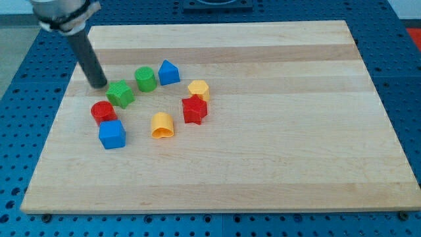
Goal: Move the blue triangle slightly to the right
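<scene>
The blue triangle (169, 72) sits on the wooden board (276, 131), left of centre near the view's top. My tip (99, 85) rests on the board well to the left of it, just left of the green star (120, 94). A green round block (145, 78) stands between the green star and the blue triangle, close to the triangle's left side.
A red round block (103, 112) and a blue cube (112, 134) lie below the green star. A yellow hexagon (198, 89), a red star (195, 109) and a yellow arch-shaped block (161, 125) lie below the triangle.
</scene>
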`<action>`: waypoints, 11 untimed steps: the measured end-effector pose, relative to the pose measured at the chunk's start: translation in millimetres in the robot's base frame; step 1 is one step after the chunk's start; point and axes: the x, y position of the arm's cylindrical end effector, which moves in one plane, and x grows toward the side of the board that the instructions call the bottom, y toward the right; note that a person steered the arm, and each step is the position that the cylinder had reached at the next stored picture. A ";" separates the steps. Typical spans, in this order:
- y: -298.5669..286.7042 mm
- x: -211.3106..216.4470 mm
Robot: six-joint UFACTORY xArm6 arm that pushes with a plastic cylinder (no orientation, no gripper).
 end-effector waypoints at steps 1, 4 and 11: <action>63.5 -31.2; 183.0 -21.3; 202.4 -17.2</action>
